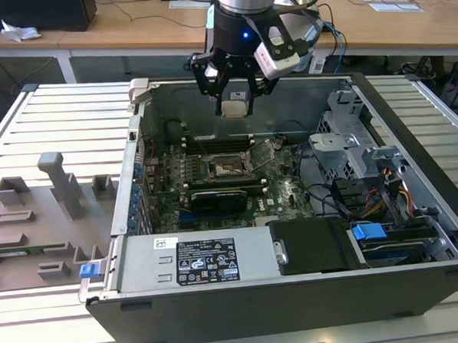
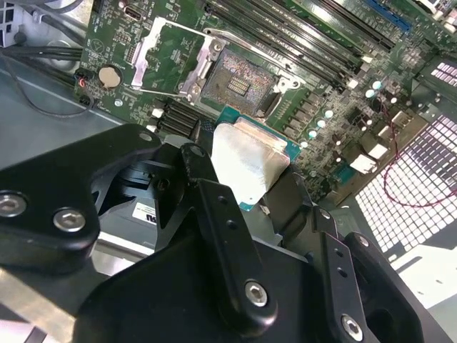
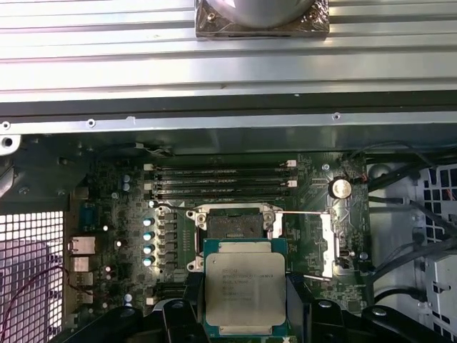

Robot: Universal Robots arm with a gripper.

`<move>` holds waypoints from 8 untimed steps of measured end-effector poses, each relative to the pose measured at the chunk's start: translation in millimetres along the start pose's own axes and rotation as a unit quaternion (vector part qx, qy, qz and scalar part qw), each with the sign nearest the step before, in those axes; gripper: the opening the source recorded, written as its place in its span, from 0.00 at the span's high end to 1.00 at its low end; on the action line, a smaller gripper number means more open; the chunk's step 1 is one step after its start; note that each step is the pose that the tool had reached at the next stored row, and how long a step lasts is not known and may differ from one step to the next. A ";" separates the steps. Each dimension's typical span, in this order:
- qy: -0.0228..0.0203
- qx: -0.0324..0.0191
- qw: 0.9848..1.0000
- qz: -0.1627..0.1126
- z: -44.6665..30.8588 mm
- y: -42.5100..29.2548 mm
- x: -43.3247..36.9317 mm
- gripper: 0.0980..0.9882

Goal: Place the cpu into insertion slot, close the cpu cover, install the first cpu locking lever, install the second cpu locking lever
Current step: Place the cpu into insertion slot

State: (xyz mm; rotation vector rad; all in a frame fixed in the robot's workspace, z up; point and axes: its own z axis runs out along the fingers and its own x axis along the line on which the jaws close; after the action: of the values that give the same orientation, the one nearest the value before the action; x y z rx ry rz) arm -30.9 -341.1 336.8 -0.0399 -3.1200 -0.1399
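1. Two black jaws are clamped on the cpu [image 3: 245, 286], one against each of two opposite edges. Its dull metal lid faces the wrist cameras, with a green rim showing around it.
2. One small plate like that looks light and stiff. I'd call it fragile all the same: the contact face underneath shouldn't be touched, and the smooth lid would slip in a loose pinch. The edges are the sensible place to hold it, and that is where the jaws have it.
3. Seen from the exterior view, the chip hangs in the air well clear of the motherboard.
4. In the first wrist view the insertion slot [image 3: 234, 226] appears between the chip and the memory slots [image 3: 221, 182], open and bare. I cannot tell whether the chip is squarely above it.
5. Beside the socket, the cpu cover [image 2: 171, 61] is swung open, with green board visible through its window.
6. All of it sits inside the open computer case [image 1: 298, 310] on the slatted worktop [image 1: 57, 119].
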 end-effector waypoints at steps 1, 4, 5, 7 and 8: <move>0.000 0.000 1.000 0.000 0.3 0.0 0.0 0.50; 0.000 0.000 1.000 0.000 1.2 -0.1 0.0 0.50; 0.000 0.000 1.000 0.000 1.5 -0.1 0.0 0.50; 0.000 0.000 1.000 0.000 2.1 -0.2 0.0 0.50; 0.000 0.000 1.000 0.000 2.4 -0.2 0.0 0.50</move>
State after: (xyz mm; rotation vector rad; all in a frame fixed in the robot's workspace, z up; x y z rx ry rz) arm -30.9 -341.1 334.3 -0.0400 -3.1200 -0.1400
